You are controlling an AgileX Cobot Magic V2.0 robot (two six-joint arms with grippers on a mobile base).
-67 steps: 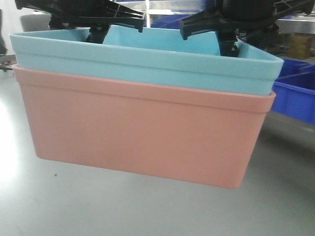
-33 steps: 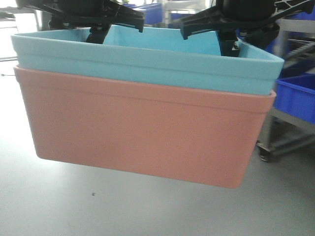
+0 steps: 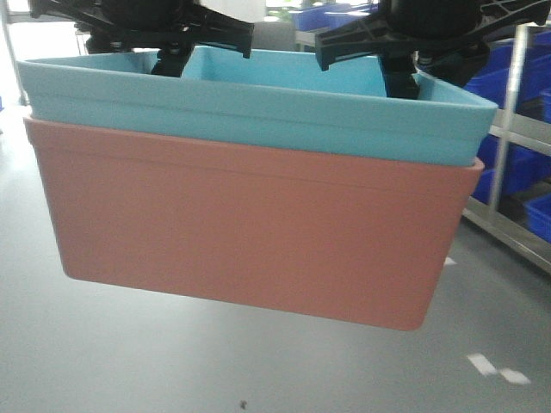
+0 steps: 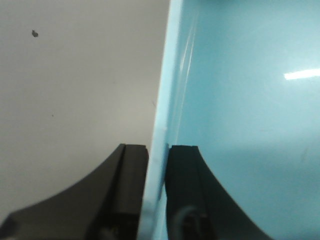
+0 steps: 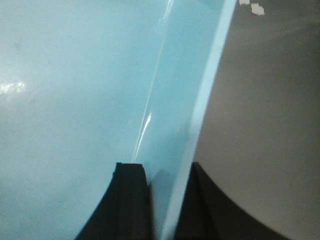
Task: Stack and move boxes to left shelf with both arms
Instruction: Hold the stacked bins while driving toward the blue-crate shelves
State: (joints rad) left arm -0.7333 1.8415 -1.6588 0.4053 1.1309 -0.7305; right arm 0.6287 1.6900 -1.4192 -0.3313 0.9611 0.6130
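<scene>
The light blue box [image 3: 258, 107] sits nested inside the salmon pink box [image 3: 250, 232], and the stack hangs in the air above the floor. My left gripper [image 3: 170, 62] reaches down at the stack's left end. In the left wrist view my left gripper [image 4: 157, 148] is shut on the blue box's rim [image 4: 167, 75], one finger inside and one outside. My right gripper [image 3: 401, 82] [image 5: 168, 167] is shut on the opposite rim [image 5: 210, 75] in the same way. The left shelf is out of view.
Grey floor [image 3: 129, 344] lies under the stack, with white tape marks [image 3: 498, 370] at lower right. A steel rack [image 3: 515, 103] holding dark blue bins [image 3: 538, 215] stands at the right edge. More blue bins [image 3: 331, 17] show far behind.
The stack stays fixed between both grippers while the background has swung past: the nearby blue bins are gone, and a rack at the right now shows.
</scene>
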